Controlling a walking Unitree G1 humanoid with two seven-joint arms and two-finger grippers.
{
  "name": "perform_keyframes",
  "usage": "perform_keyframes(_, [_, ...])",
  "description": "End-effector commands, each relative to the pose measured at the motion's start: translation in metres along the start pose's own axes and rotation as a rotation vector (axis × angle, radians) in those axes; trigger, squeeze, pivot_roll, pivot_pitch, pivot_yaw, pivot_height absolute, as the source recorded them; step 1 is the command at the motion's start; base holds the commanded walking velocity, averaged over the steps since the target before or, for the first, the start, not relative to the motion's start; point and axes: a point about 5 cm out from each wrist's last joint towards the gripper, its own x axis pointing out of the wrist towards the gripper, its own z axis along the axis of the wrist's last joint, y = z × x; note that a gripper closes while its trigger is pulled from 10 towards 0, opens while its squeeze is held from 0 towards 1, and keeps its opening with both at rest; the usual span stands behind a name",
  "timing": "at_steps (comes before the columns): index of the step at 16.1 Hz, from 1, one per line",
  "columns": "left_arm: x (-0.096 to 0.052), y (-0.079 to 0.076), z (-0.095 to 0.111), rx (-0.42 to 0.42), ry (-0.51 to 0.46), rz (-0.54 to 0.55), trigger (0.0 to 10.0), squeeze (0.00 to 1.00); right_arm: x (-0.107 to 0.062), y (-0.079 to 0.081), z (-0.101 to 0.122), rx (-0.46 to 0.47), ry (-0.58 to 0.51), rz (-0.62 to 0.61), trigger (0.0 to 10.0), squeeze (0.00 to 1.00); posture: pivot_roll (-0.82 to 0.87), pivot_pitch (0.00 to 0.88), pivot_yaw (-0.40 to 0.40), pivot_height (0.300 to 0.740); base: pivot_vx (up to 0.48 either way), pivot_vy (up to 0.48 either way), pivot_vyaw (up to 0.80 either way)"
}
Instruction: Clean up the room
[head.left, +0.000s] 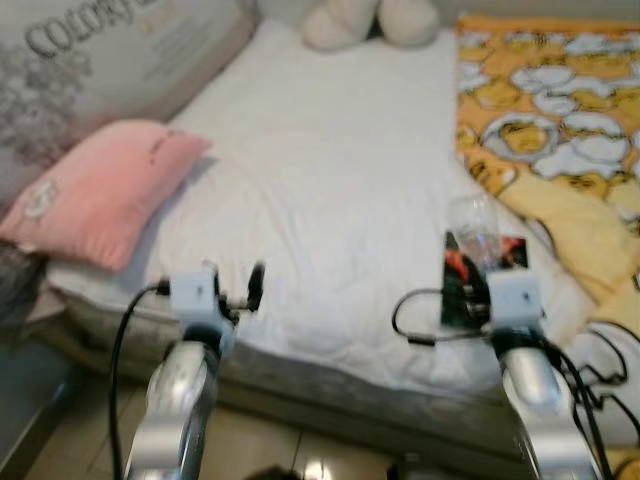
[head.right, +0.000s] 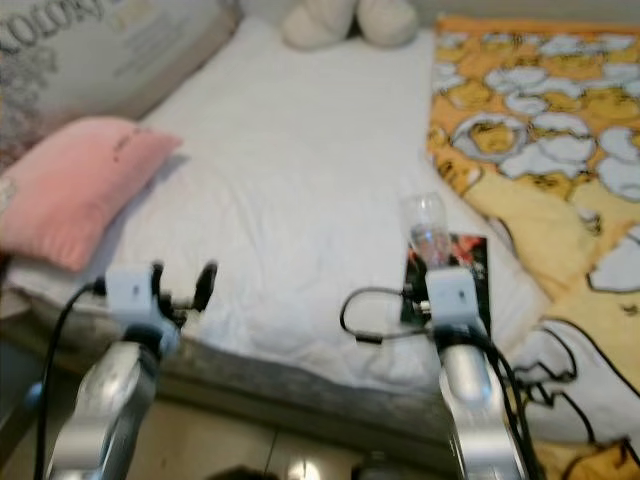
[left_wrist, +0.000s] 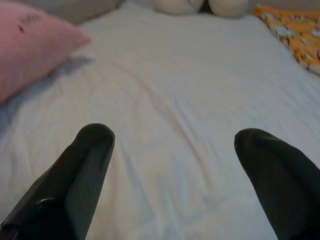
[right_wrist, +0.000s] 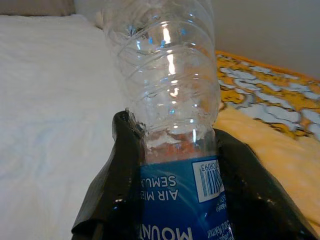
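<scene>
Bottle (head.left: 474, 228): clear plastic, blue label, looking empty as far as the frames are showing; you are holding it in the right hand (head.left: 468, 285) above the near edge of the bed (head.left: 330, 170).

Left eye view: the bottle is standing upside down over the white sheet, with a dark red-and-black flat item (head.left: 510, 252) just behind it; I cannot tell what that is. The left hand (head.left: 255, 285) is hovering at the bed's edge, carrying nothing. A pink pillow (head.left: 100, 190) is lying at the left, a yellow patterned blanket (head.left: 560, 110) at the right, a pale plush toy (head.left: 370, 20) at the far end.

Right eye view: same layout; a loose cable (head.right: 365, 315) is looping beside the right wrist. Risk: it could be snagging as you are turning away.

Left wrist view: the two fingers (left_wrist: 75, 180) are standing wide apart over bare sheet.

Right wrist view: the black fingers (right_wrist: 117, 185) are clamping the labelled part of the bottle. Risk: thin walls are likely flexing, so the bottle could be slipping or tilting out while you are walking. Whether a cap is on is not visible.
</scene>
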Motion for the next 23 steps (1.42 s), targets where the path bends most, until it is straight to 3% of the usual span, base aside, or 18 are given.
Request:
perform_keyframes(1, [-0.005, 0.0, 0.002, 0.003, -0.022, -0.034, 10.0, 0.0, -0.004, 0.004, 0.009, 0.016, -0.024, 0.028, 0.0, 0.0, -0.21, 0.0, 0.111, 0.74, 0.0, 0.0, 0.0])
perform_keyframes(3, [-0.014, 0.0, -0.002, 0.016, -0.014, -0.084, 10.0, 0.0, -0.005, 0.006, 0.007, 0.033, 0.002, 0.039, 0.0, 0.0, -0.21, 0.0, 0.119, 0.74, 0.0, 0.0, 0.0])
perform_keyframes(8, [-0.001, -0.008, -0.003, -0.002, -0.044, -0.062, 10.0, 0.0, 0.021, 0.006, 0.007, 0.034, 0.043, 0.073, 0.0, 0.0, -0.21, 0.0, 0.11, 0.74, 0.0, 0.0, 0.3])
perform_keyframes(12, [0.006, -0.007, 0.0, 0.015, -0.06, -0.06, 10.0, 0.0, 0.027, 0.012, 0.004, 0.06, 0.063, 0.092, 0.0, 0.0, -0.21, 0.0, 0.115, 0.74, 0.0, 0.0, 0.0])
perform_keyframes(17, [0.008, -0.02, 0.002, 0.057, -0.068, -0.096, 10.0, 0.0, 0.033, 0.015, -0.002, 0.111, 0.112, 0.087, 0.0, 0.0, -0.21, 0.0, 0.128, 0.74, -0.216, 0.191, 0.75])
perform_keyframes(20, [0.01, -0.023, 0.005, 0.037, -0.076, -0.099, 10.0, 0.0, 0.036, 0.013, -0.006, 0.121, 0.127, 0.089, 0.0, 0.0, -0.21, 0.0, 0.128, 0.74, -0.471, 0.0, 0.76])
perform_keyframes(23, [0.011, -0.025, 0.006, 0.041, -0.076, -0.103, 10.0, 0.0, 0.038, 0.015, -0.007, 0.12, 0.132, 0.11, 0.0, 0.0, -0.22, 0.0, 0.134, 0.74, 0.0, 0.0, 0.73])
